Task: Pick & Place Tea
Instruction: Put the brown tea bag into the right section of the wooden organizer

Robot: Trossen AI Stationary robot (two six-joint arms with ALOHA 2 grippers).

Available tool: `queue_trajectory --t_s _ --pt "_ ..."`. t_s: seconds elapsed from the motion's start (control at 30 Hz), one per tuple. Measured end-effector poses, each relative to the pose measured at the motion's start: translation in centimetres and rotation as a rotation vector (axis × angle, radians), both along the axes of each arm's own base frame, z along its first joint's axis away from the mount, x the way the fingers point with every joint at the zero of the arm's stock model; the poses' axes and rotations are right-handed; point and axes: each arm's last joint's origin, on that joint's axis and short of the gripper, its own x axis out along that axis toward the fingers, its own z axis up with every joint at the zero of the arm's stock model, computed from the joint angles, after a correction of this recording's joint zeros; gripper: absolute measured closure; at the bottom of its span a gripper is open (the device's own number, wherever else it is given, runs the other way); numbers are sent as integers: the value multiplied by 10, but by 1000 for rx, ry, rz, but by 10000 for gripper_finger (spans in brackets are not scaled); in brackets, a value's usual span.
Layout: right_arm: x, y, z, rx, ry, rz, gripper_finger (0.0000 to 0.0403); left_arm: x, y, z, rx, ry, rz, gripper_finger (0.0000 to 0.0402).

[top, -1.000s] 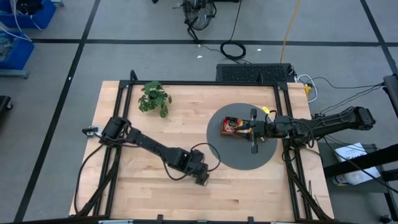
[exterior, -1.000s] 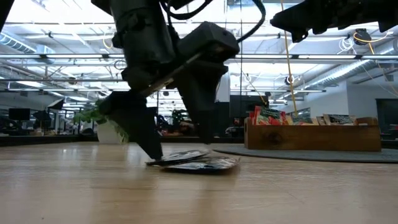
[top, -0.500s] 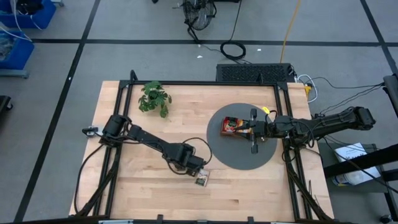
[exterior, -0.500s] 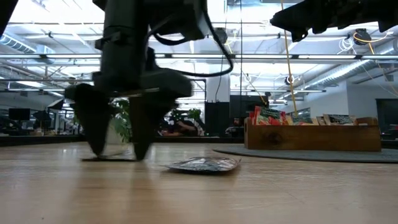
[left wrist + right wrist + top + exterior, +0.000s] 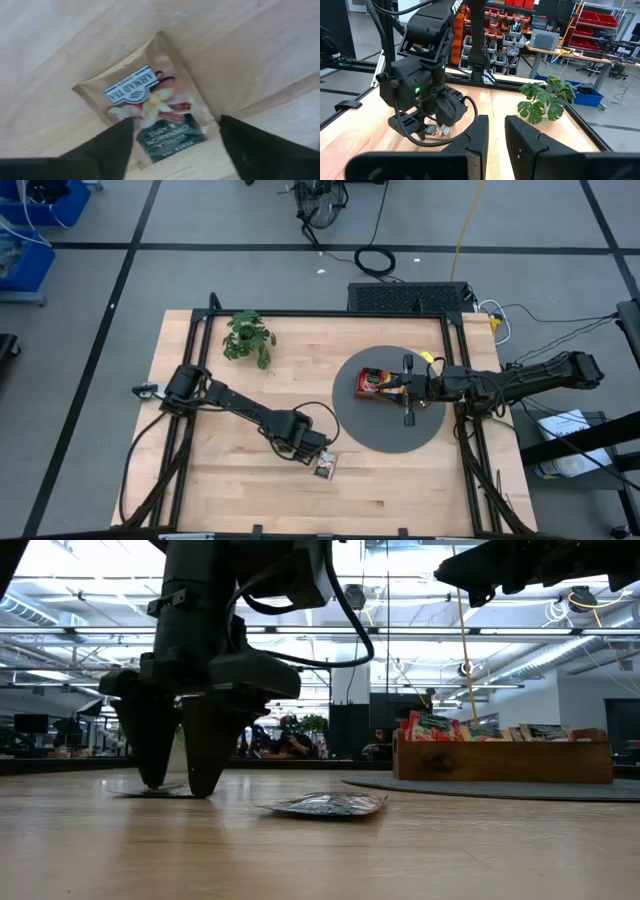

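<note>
Place: probably a robotics lab or workshop.
Floor: grey concrete [image 5: 250, 275] marked with dark tape lines.
Storage: shelving with red parts bins [image 5: 592, 20].
Furniture: workbench [image 5: 560, 50] carrying equipment.
Ceiling: open trusses with strip lights [image 5: 90, 585].
Cabling: loose cables [image 5: 375, 258] on the floor.

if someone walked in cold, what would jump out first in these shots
The left gripper, fingers pointing straight down at the wooden table, with one tea sachet lying flat between them and another sachet loose beside it. Next, the wooden tray of upright sachets on the dark round mat, where the right gripper hangs above. A small green plant stands at the table's far left corner.
</note>
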Motion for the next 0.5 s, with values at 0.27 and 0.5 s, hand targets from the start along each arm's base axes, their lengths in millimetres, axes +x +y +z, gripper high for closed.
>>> queue_trajectory --t_s 0.27,0.5 --pt "0 0 0 0 4 0 348 3 -2 0 -44 -23 -16 265" --pt "0 0 0 0 4 0 348 1 -3 -1 -65 -9 -47 385"
